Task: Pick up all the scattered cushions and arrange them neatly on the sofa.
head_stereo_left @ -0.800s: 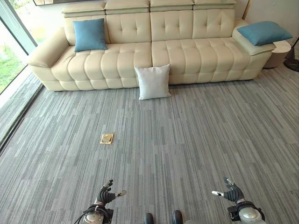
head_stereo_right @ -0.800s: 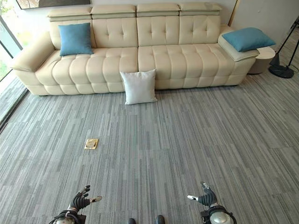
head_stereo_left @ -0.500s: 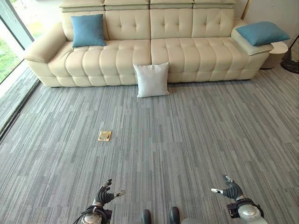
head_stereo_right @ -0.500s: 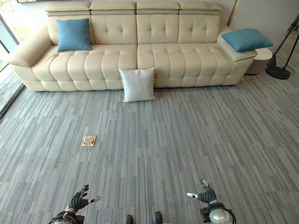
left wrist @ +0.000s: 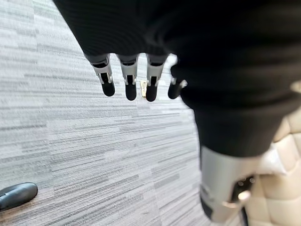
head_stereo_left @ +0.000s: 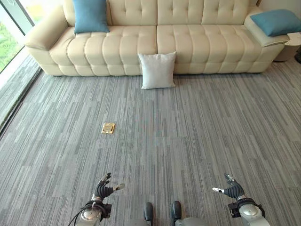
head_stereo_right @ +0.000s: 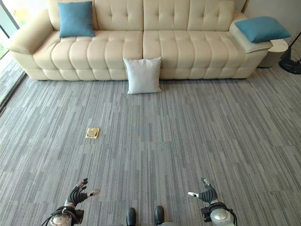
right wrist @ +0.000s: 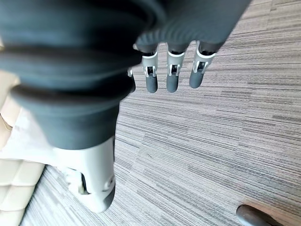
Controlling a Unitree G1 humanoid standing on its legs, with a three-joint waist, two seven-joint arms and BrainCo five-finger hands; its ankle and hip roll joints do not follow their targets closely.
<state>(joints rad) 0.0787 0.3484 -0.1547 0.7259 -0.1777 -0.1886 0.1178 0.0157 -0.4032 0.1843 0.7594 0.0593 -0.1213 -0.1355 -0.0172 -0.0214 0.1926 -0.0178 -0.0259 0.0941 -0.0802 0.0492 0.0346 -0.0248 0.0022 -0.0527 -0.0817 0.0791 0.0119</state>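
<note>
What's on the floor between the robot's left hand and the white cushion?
Mostly bare carpet. A small brass floor plate sits between the left hand and the white cushion, slightly off to the left, in both eye views.

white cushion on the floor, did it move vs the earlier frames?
No. The white cushion still leans against the sofa front at the seam between the two middle seats; the whole view shifted, so the camera moved.

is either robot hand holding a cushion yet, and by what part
No, nothing is held. The left robot hand and right robot hand hang open above the carpet, and the white cushion leans against the sofa.
</note>
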